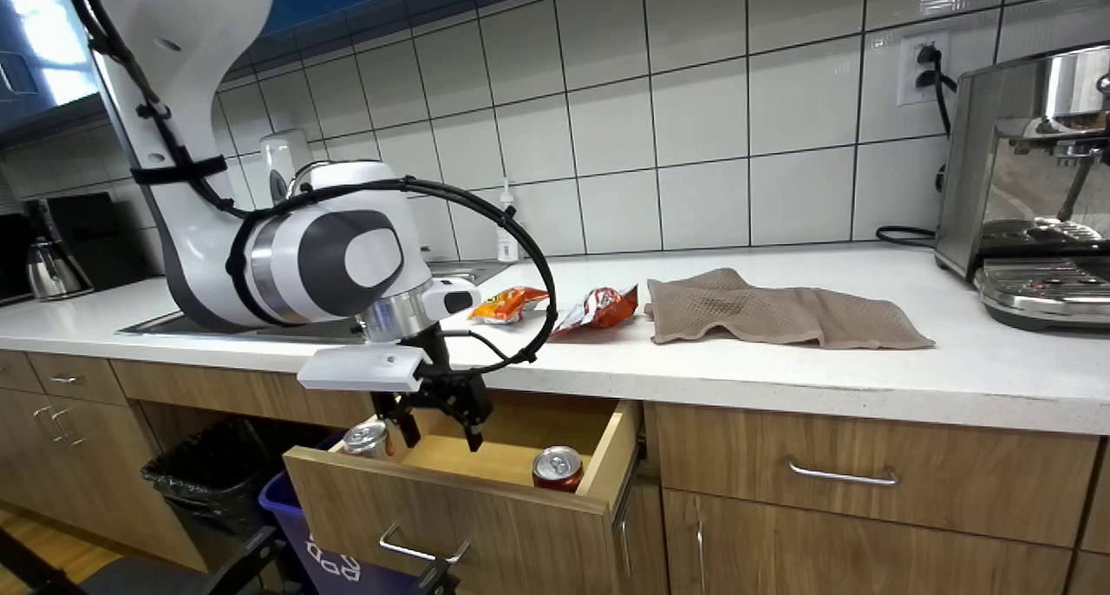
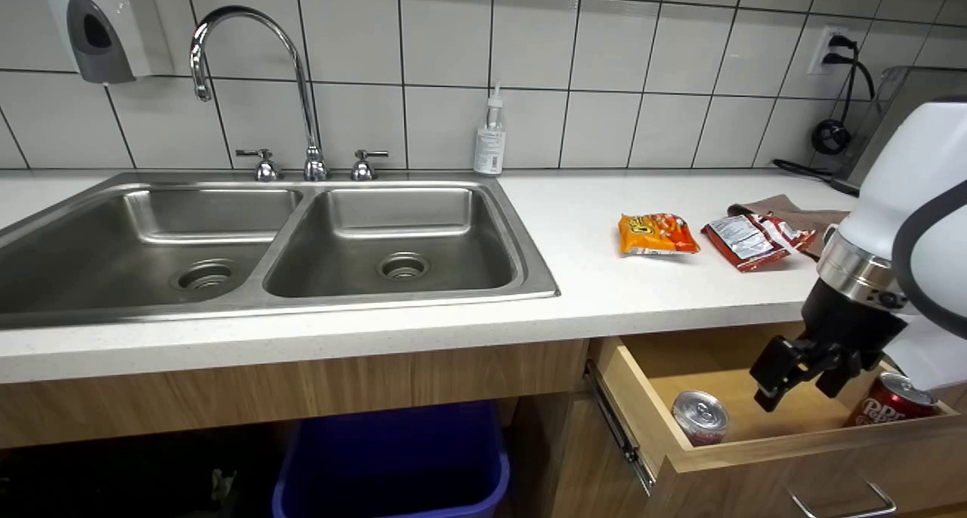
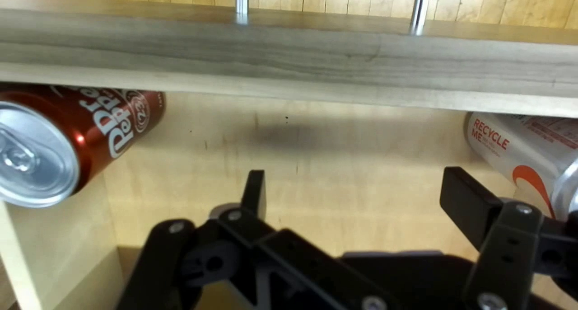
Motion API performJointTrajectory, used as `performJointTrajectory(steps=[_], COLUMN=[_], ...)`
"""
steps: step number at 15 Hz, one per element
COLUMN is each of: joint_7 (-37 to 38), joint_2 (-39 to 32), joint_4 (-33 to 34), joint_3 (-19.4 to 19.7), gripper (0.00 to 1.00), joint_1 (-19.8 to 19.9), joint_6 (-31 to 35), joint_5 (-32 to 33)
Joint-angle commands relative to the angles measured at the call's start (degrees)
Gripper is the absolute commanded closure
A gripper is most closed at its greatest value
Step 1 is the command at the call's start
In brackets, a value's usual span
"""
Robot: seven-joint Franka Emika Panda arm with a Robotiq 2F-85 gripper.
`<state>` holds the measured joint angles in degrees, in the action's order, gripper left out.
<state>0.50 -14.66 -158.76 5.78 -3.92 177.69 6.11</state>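
Bench (image 1: 780, 378): white, straight-edged. Drawer (image 1: 486, 521): extended beneath the bench; wood-grain front, pale wooden interior. Jaws: black, angular, spread above that interior. In the wrist view, glossy red Dr Pepper can (image 3: 83, 136): nine o'clock from the jaws; cylindrical silver soda can (image 3: 535, 152): three o'clock.

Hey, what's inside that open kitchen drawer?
The drawer holds a Dr Pepper can and a silver drink can printed "Recycle Me", near opposite front corners. The countertop hides some of the drawer's back, and in the wrist view the tool covers some of the inside.
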Motion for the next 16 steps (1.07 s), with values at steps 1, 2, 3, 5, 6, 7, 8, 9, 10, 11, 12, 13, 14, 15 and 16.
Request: performJointTrajectory(steps=[1,2,3,5,6,7,8,9,10,11,12,13,14,15,16], joint_7=[-1.1,-0.92,-0.74,-0.43,-0.27,0.08,0.28,0.57,1.14,1.53,1.79,2.04,2.17,2.02,1.94], joint_2=[4.95,5.61,6.3,7.6,8.22,8.98,9.63,10.29,11.02,11.72,12.41,13.04,13.6,14.12,14.54], joint_4=[-0.67,-0.65,-0.65,-0.63,-0.61,-0.6,-0.57,-0.58,-0.66,-0.65,-0.61,-0.61,-0.58,-0.59,-0.58], joint_3=[0.87,1.02,1.19,1.47,1.64,2.09,2.37,2.71,3.51,4.09,4.55,4.93,5.06,4.99,4.96], gripper=[0.0,0.0,0.0,0.0,0.0,0.0,0.0,0.0,0.0,0.0,0.0,0.0,0.0,0.0,0.0], joint_1=[-0.62,-0.72,-0.9,-1.16,-1.26,-1.61,-1.76,-1.94,-2.52,-2.78,-2.95,-3.09,-3.14,-3.08,-2.94], joint_6=[-3.73,-3.86,-3.87,-3.95,-3.99,-4.1,-4.14,-4.08,-3.88,-3.87,-3.86,-3.82,-3.84,-3.79,-3.68], joint_5=[0.83,1.14,1.52,2.37,2.9,3.66,4.41,5.36,6.61,7.87,9.08,10.16,10.98,11.41,11.92])
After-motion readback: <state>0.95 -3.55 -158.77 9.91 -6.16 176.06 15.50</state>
